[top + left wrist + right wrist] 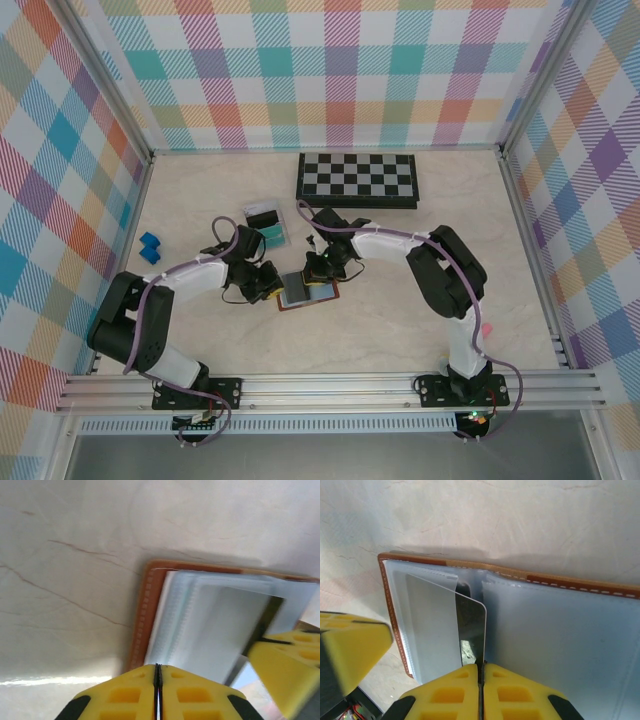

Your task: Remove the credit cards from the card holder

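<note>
Closest to the right wrist lens, the right gripper is seen pressed shut. A credit card is pinched by its edge in the seam between the yellow fingers. The card is tilted up, partly out of the left pocket of the card holder, whose right half is cut off by the frame.

The left gripper is likewise closed tight at the holder's brown stitched edge. Whether any sleeve is nipped there cannot be told, as the contact is cropped at the bottom of that view.

From above, the table is seen walled on three sides, with open tabletop to the right of the holder and on the near side. The chessboard is set at the back wall, well apart. The holder is laid open near the table's middle and is partly covered by both grippers.

A clear tray lies just behind the left wrist; its teal and dark contents are too small to resolve. A blue block is placed near the left wall.
</note>
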Controlling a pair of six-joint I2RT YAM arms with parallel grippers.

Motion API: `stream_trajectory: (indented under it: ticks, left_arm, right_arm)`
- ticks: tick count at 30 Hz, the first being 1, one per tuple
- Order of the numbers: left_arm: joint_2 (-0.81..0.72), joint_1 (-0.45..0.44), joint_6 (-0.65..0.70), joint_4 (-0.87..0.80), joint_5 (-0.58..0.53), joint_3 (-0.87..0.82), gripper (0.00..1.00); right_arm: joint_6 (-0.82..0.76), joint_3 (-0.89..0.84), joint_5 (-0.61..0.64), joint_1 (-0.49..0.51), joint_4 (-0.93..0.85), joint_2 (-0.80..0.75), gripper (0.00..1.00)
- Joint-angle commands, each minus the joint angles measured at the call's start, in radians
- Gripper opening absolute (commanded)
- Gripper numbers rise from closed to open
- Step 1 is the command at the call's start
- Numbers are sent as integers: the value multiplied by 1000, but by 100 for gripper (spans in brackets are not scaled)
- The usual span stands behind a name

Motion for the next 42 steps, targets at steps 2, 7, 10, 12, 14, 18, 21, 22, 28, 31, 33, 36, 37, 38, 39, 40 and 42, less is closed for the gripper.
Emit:
stream_trajectory:
  ticks: [2, 7, 10, 12, 14, 18, 21, 22, 28, 31, 33, 36, 37, 38, 39, 40, 42]
  left_arm:
    - [-10, -30, 16, 22, 26, 46, 5]
    - [5, -34, 15, 27, 9, 52, 4]
    - [28, -36, 14, 38, 16, 47, 4]
    - [51, -37, 14, 54, 30, 43, 3]
    - [75, -38, 16, 55, 39, 46, 3]
    - [104, -38, 23, 23, 17, 50, 2]
    - [103, -38, 42, -13, -12, 50, 0]
    - [100, -39, 43, -16, -12, 47, 0]
    - [107, -37, 58, -32, -22, 49, 0]
    - [117, -37, 55, -23, -12, 49, 0]
    - [120, -38, 57, -22, -12, 49, 0]
    - [122, -38, 57, -23, -12, 44, 0]
    - [124, -38, 59, -22, -12, 43, 0]
    - [125, -38, 60, -22, -10, 43, 0]
    - [127, -37, 59, -23, -9, 42, 0]
    - [127, -38, 58, -22, -10, 41, 0]
    - [123, -38, 55, -14, -11, 36, 0]
  right_arm:
    - [-10, 31, 7, 0, -56, 33, 9]
    - [-13, 42, 8, 0, -66, 37, 9]
    - [-15, 43, 7, 0, -66, 35, 8]
    - [-15, 43, 5, 0, -65, 35, 8]
    - [-17, 46, -1, -1, -66, 37, 8]
    - [-28, 50, -6, -4, -70, 41, 8]
    - [-40, 53, 9, -12, -86, 37, 8]
    - [-45, 55, 18, -15, -95, 36, 8]
    - [-45, 56, 34, -20, -109, 25, 10]
    - [-22, 51, -16, -20, -76, 40, 17]
    - [-7, 50, -43, -20, -60, 54, 25]
    - [3, 50, -56, -19, -48, 68, 30]
    - [3, 50, -64, -19, -42, 71, 30]
    - [2, 51, -72, -20, -40, 74, 30]
    - [1, 53, -74, -20, -40, 77, 30]
    - [0, 56, -75, -19, -41, 81, 30]
    - [-3, 57, -83, -20, -39, 86, 30]
